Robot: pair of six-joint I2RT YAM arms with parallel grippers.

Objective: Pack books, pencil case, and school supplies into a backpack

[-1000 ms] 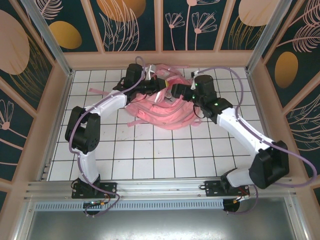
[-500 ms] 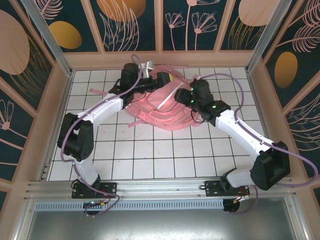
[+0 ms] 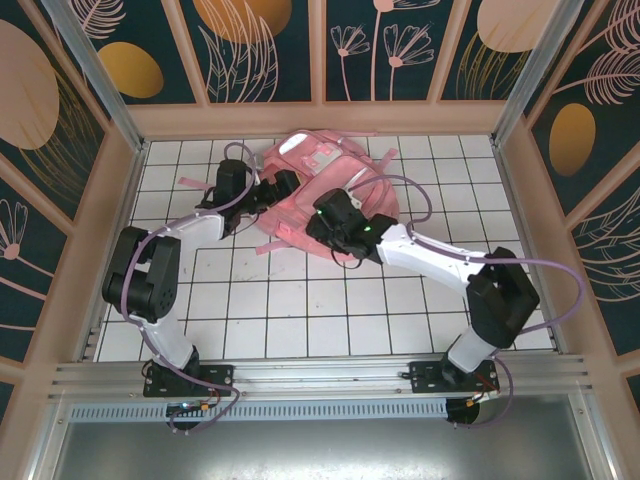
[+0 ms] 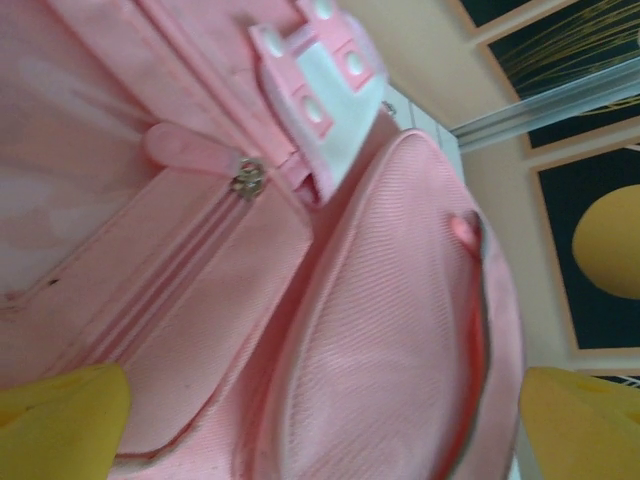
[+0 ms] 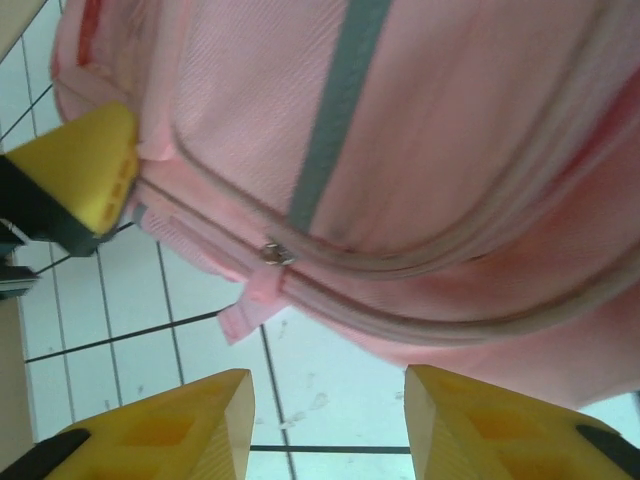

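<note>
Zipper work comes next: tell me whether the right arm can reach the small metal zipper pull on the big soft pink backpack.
Probably yes: the right gripper faces the metal zipper pull on the soft pink backpack, jaws apart, only bare tile between.

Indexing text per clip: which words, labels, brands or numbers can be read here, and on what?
None readable: the pink backpack shows no print, its pink-and-white tab carries no lettering, and the metal zipper pull is too small to read.
</note>
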